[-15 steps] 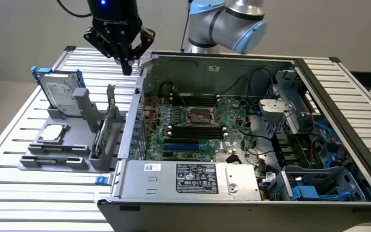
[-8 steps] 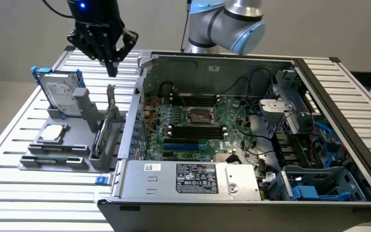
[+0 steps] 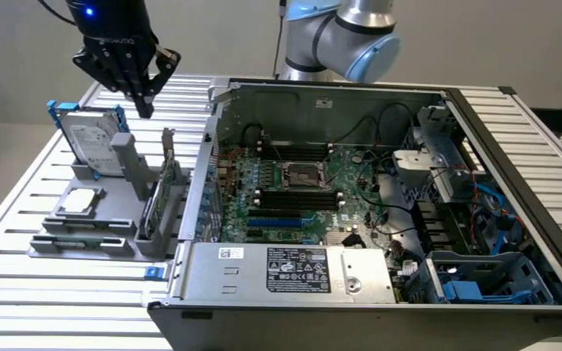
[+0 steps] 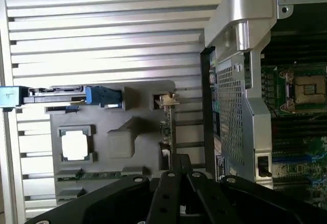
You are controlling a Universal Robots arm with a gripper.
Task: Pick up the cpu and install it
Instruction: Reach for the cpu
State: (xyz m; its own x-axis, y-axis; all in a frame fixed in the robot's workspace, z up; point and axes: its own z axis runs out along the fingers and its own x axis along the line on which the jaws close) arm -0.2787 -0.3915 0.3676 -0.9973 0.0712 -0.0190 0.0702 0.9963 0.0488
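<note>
gripper hangs above the grey fixture on the slatted bench, fingers drawn together with nothing between them. cpu lies flat in a fixture pocket, near the upright hard drive, well apart from the motherboard socket.

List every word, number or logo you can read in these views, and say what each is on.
The Robotiq logo on the gripper can be read.
Black label on the power supply: white print, too small to read.
White sticker beside it: too small.
White label on the hard drive: blurred.
Sticker on the case's back wall: too small.
cpu: the top looks blank.
</note>
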